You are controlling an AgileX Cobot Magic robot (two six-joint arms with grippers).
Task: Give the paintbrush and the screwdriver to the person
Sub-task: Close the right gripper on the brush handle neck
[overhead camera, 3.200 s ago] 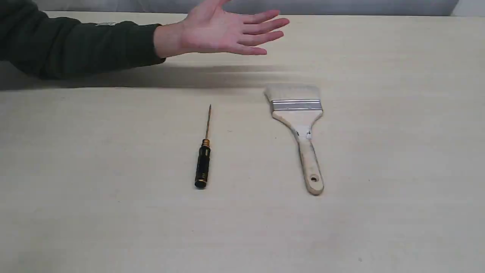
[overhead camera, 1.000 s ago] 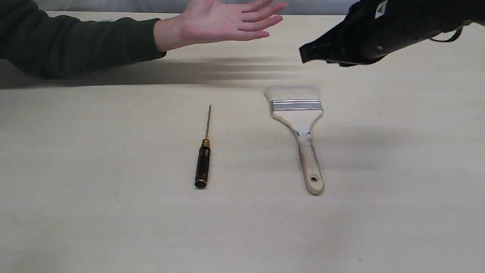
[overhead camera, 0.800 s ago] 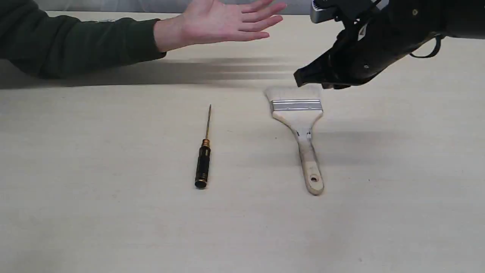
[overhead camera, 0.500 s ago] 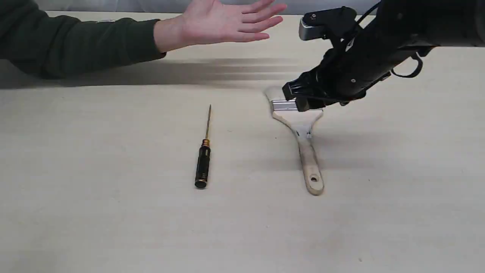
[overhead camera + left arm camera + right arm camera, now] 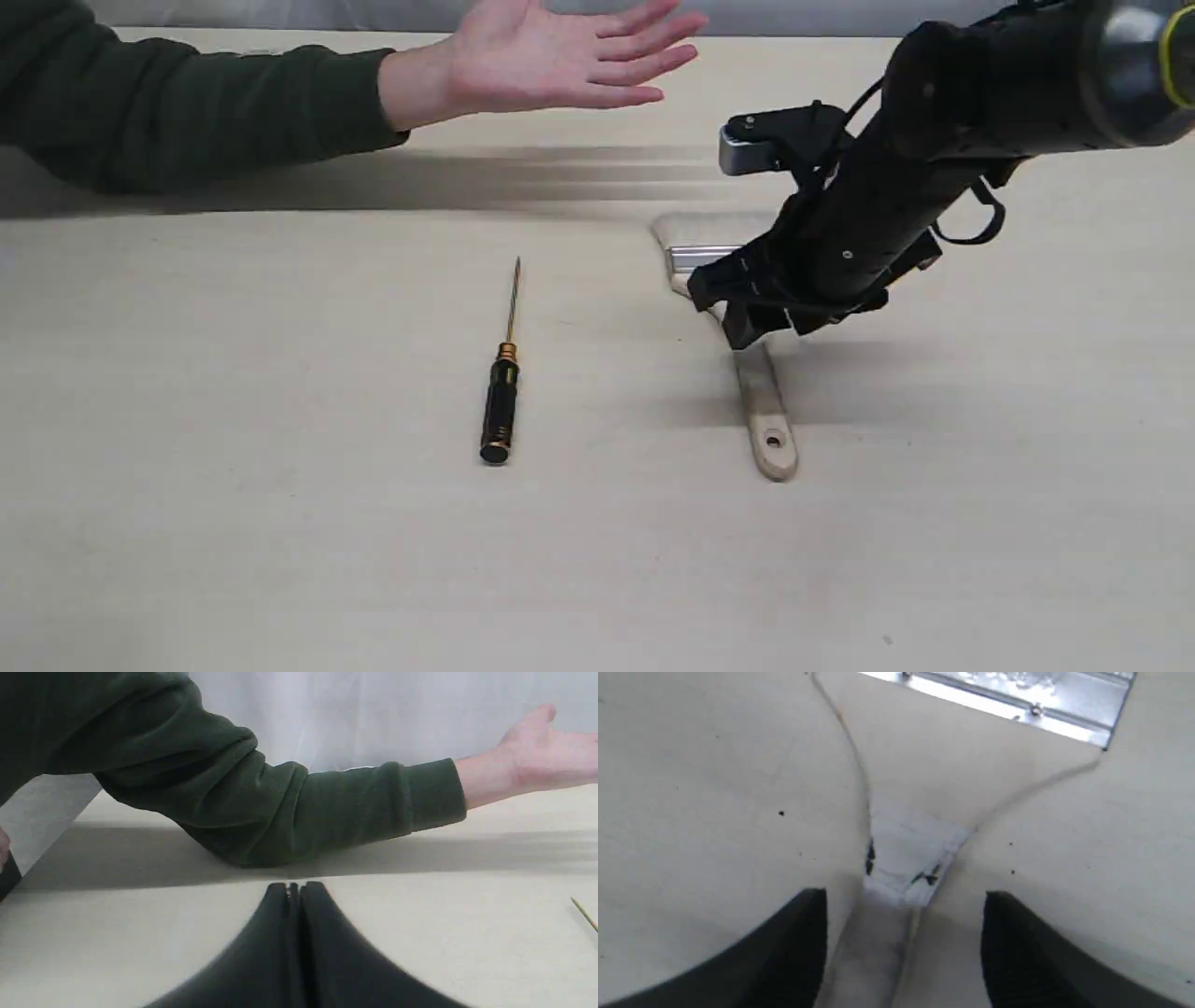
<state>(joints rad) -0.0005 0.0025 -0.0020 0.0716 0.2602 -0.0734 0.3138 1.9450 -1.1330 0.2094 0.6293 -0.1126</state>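
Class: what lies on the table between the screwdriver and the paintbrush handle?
Nothing. The exterior view shows only bare table between the screwdriver and the handle of the paintbrush.

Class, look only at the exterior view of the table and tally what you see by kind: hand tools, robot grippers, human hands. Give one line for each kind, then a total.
Hand tools: 2, the paintbrush and the screwdriver
Robot grippers: 1, the right gripper
Human hands: 1, the person's open hand
Total: 4
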